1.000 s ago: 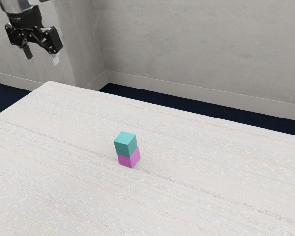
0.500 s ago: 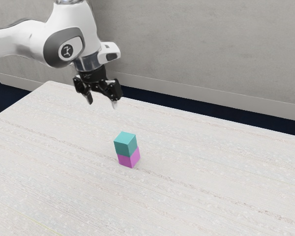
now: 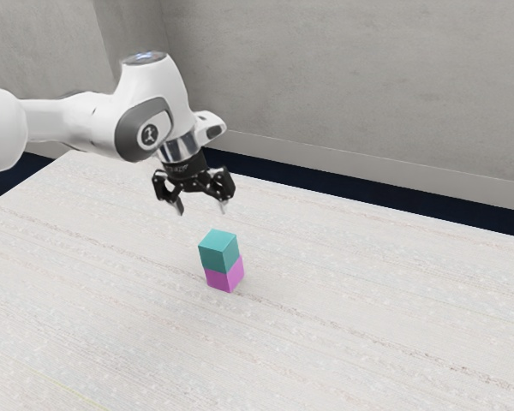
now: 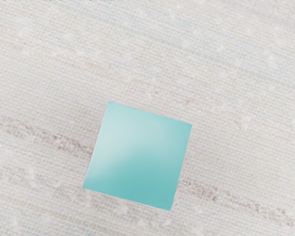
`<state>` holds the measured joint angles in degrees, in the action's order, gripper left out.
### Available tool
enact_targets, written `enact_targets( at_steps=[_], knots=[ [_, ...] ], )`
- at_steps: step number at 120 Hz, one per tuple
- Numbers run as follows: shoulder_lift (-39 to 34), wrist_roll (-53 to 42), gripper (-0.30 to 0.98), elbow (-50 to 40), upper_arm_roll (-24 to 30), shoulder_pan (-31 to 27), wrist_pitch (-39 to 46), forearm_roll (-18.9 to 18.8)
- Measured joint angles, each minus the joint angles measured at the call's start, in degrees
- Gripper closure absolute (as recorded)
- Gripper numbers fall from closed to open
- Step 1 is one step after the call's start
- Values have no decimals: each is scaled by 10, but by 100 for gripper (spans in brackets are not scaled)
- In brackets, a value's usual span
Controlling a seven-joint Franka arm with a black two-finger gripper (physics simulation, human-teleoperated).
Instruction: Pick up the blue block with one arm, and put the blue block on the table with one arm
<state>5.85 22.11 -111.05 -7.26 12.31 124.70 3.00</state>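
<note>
"White arm [image 3: 90, 120] in the exterior view, coming in from the left. What is at its end?"

"A black gripper [image 3: 202, 209], pointing down over the table [image 3: 368, 300]."

"And its jaws?"

"Released. The two fingers stand apart, with nothing between them but air."

"Where is the blue block [image 3: 218, 250], then?"

"Below the gripper and near it, with a gap between the fingertips and its top. It looks more teal than blue to me."

"Is it on the table itself?"

"It sits on a pink block [image 3: 224, 276], and that one stands on the table. The two touch, upright, one squarely enough over the other to make a small stack."

"What lies behind all this?"

"Past the table's far edge, a strip of dark blue floor [image 3: 360, 199], then a pale skirting board [image 3: 377, 164] and a grey wall [image 3: 343, 77]."

"Now the wrist view. What does it give you?"

"The blue block from above, its flat top [image 4: 137, 156] facing the camera and brighter toward one side. The whitish, woven-looking tabletop spreads around it."

"Any marks on that surface?"

"A brownish streak [image 4: 59, 141] comes up to one side of the block and continues from the opposite side, with the block covering the stretch between."
</note>
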Motion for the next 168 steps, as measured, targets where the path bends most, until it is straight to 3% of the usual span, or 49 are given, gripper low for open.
enact_targets(
  at_steps=[72,168],
  knots=[
    [75,-62,0,-10,1,-8,52,-16],
    [158,-114,0,40,6,-16,76,-12]
  ],
)
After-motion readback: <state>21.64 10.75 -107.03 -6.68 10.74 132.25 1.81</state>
